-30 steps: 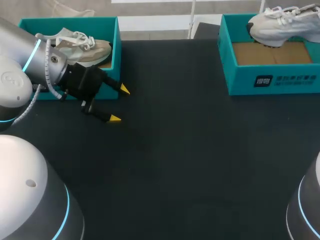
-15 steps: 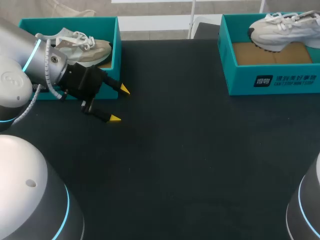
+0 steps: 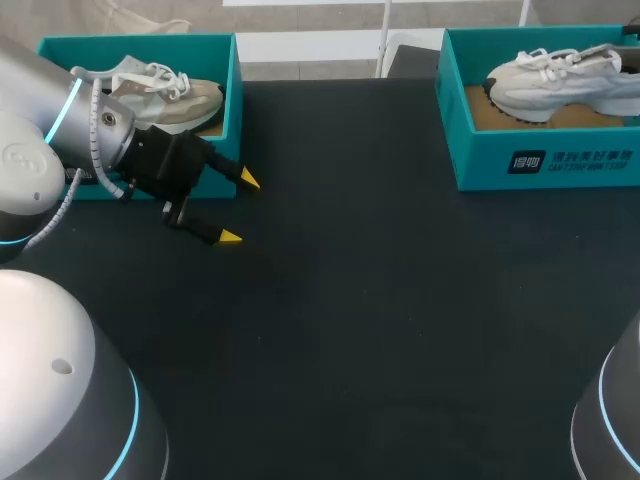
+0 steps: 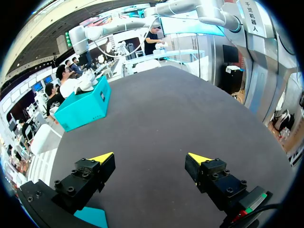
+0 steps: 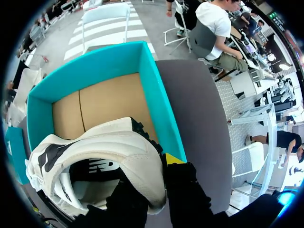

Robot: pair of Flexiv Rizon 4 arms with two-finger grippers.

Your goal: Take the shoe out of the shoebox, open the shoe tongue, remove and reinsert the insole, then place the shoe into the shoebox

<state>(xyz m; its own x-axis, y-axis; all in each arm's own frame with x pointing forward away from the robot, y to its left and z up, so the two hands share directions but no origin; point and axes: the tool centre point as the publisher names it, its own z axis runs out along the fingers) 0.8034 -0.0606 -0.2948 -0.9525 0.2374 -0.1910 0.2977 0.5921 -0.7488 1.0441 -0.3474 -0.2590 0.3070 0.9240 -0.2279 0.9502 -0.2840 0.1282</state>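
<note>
Right gripper (image 5: 159, 166) clamps the heel of the white shoe (image 3: 555, 82), which is being lowered into the teal shoebox (image 3: 545, 165). Left gripper (image 4: 149, 159) hangs spread and empty above the table (image 3: 380, 300). Risk: with only a narrow heel hold the toe may swing, snag the box wall and drag the box.

Shoe (image 3: 556, 82) lower, going into shoebox (image 3: 480, 165)

shoe (image 3: 560, 80) at right shoebox (image 3: 480, 160) | other shoe (image 3: 165, 95) in left shoebox (image 3: 130, 45) (far corners)
</note>
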